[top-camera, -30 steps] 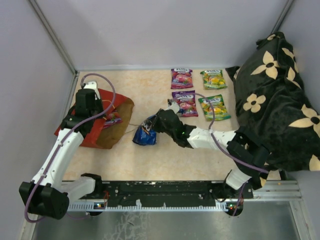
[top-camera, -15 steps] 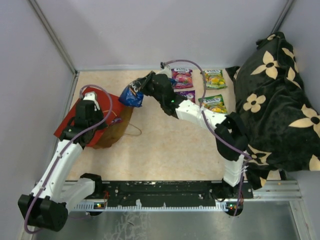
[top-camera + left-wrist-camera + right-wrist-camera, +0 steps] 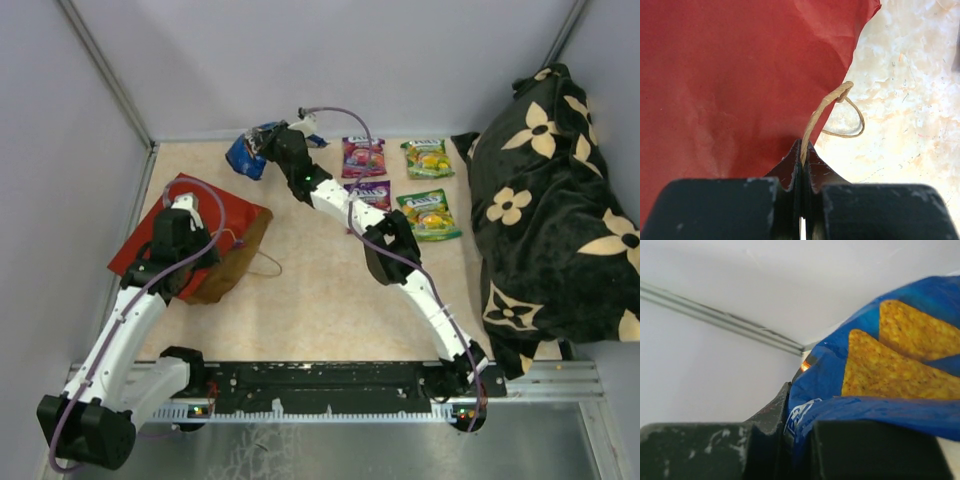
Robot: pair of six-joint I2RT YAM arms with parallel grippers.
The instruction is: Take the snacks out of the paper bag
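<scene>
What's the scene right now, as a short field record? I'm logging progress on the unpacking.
left gripper: shut on the handle of the paper bag
right gripper: shut on the chip bag, at the table's far left corner
candy packets: four on the table, two purple, two green
cloth: heaped at the right

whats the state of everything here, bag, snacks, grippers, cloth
red paper bag: lying on its side, mouth open
loop handle: pinched by the left gripper
left gripper: shut on loop handle
right gripper: shut on Doritos bag
Doritos bag: out of the paper bag, held aloft
purple candy packets: flat on table
green candy packets: flat on table
flower-patterned cloth: bunched up
</scene>
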